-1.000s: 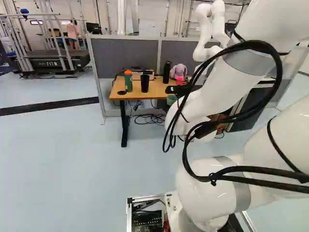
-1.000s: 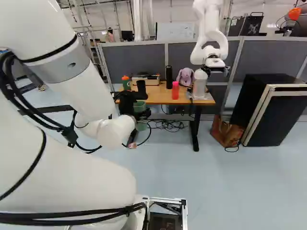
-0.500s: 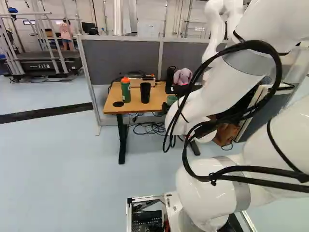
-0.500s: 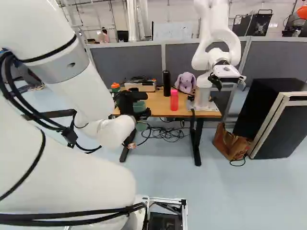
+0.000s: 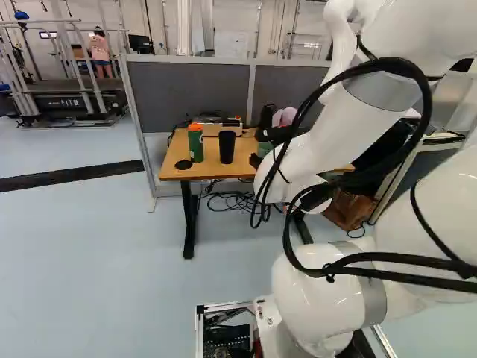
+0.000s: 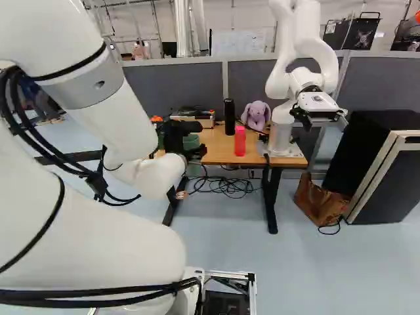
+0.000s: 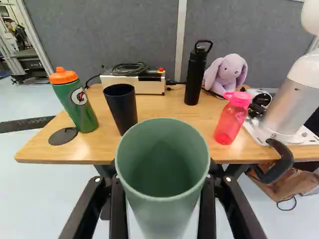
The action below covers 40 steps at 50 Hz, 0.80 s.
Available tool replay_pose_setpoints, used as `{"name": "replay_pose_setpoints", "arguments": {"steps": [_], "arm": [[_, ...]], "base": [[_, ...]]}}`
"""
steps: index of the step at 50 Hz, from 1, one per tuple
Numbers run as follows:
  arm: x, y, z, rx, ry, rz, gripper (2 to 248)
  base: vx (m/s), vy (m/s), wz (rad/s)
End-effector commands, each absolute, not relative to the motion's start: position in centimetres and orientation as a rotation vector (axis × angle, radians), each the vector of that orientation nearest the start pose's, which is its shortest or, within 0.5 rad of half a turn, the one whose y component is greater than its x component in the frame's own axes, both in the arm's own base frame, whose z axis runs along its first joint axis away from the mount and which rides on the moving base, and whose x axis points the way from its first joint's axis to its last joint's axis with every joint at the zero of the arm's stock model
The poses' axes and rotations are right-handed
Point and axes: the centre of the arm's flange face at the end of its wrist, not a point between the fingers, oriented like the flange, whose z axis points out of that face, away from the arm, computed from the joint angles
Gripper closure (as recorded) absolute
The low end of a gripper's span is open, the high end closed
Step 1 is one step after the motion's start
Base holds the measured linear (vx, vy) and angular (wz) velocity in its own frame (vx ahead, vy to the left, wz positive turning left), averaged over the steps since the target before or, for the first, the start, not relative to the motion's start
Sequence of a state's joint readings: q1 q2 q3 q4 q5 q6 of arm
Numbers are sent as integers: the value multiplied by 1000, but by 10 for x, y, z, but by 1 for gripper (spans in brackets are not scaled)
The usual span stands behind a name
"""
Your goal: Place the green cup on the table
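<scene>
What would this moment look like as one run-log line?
Gripper: shut on green cup; cup: not yet set down; table: ahead, pink bottle on it

Grey partition (image 7: 109, 35), wooden table (image 7: 154, 108), pale floor (image 7: 30, 199), white wall (image 6: 262, 20), black floor strip (image 5: 74, 176)

A round bolt logo (image 7: 79, 96) marks the green bottle (image 7: 85, 117), and white lettering (image 5: 73, 100) the treadmill (image 5: 45, 98).

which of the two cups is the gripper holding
The green cup, held between both fingers of the gripper; the dark cup stands on the table near the orange-capped bottle.
</scene>
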State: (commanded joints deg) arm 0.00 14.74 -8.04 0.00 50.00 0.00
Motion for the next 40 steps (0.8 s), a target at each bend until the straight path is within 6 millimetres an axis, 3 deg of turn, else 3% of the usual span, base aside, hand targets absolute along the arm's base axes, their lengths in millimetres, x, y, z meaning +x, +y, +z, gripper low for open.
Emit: {"name": "replay_pose_setpoints", "arguments": {"steps": [28, 40], "arm": [[345, 0, 411, -2472, 1, -1939, 126], [370, -3, 416, -2472, 8, -1945, 126]], "base": [[0, 0, 0], [0, 0, 0]]}}
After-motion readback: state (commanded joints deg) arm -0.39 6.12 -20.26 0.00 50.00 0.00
